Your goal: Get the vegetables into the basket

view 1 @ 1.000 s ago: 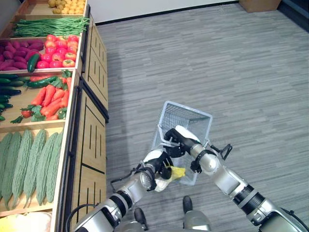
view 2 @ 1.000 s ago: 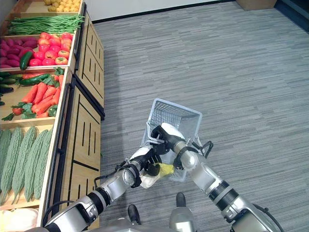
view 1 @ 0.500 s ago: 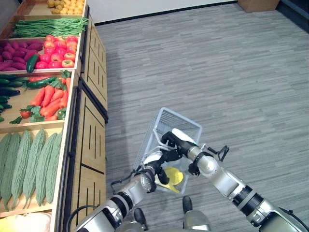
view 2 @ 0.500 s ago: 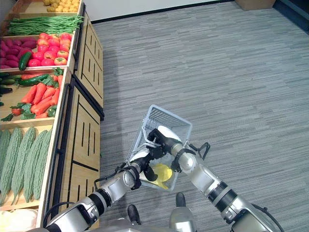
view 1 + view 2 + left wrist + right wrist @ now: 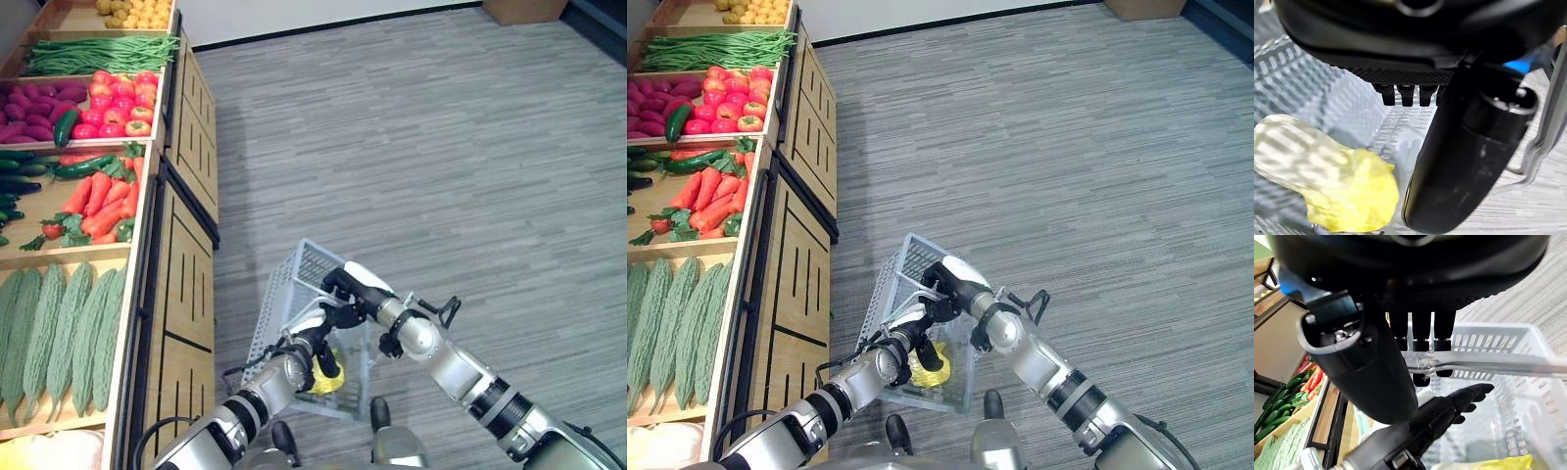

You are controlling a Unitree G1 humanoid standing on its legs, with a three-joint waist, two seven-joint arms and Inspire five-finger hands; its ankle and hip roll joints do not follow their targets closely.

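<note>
A light grey plastic basket (image 5: 274, 304) hangs low over the floor beside the shelf. My right hand (image 5: 355, 286) is shut on the basket's handle (image 5: 1474, 363), fingers curled round the bar. A pale yellow leafy vegetable (image 5: 1327, 181) lies on the basket's bottom, seen from above as a yellow patch (image 5: 325, 382). My left hand (image 5: 312, 338) reaches into the basket just above that vegetable, fingers straight (image 5: 1449, 404) and holding nothing. Its thumb (image 5: 1459, 161) stands close beside the vegetable.
A wooden produce shelf (image 5: 186, 255) runs along the left, holding bitter gourds (image 5: 59, 333), carrots (image 5: 103, 206), tomatoes (image 5: 118, 108) and green beans (image 5: 98, 54). Grey carpet floor (image 5: 441, 147) lies to the right. A cardboard box (image 5: 524, 10) stands at the far right.
My right hand has swung the basket left, closer to the shelf. The yellow vegetable, earlier at the basket's near edge by my left hand, now lies inside it.
</note>
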